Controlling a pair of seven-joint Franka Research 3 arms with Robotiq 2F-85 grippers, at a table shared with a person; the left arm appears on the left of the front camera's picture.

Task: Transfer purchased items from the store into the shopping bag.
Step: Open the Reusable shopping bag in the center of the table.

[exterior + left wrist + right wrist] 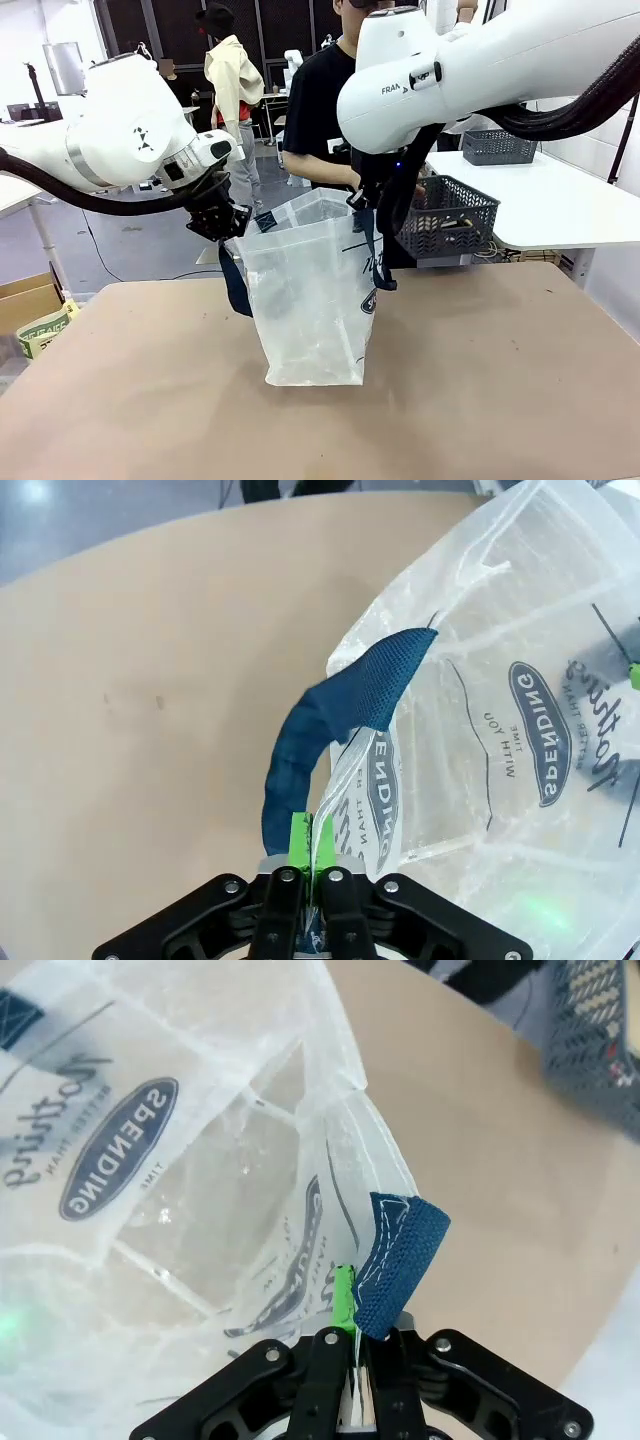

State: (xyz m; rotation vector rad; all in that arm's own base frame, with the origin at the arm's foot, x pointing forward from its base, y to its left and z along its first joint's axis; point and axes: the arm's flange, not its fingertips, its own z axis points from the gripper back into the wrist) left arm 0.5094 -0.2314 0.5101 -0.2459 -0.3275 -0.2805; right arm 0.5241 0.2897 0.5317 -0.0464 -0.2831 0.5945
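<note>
Translucent shopping bag [310, 300] looks empty, rim pinched tight by left gripper [311, 830] and right gripper [352, 1295]; the store [455, 215] beyond the right one is not yet unloaded.

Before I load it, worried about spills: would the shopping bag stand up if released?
Probably floppy: the shopping bag is thin, creased film, so its mouth would likely sag. Likely light: it looks empty. Tall, so may tip.

Tan table [150, 400], white table [560, 205], grey floor [140, 245].
</note>
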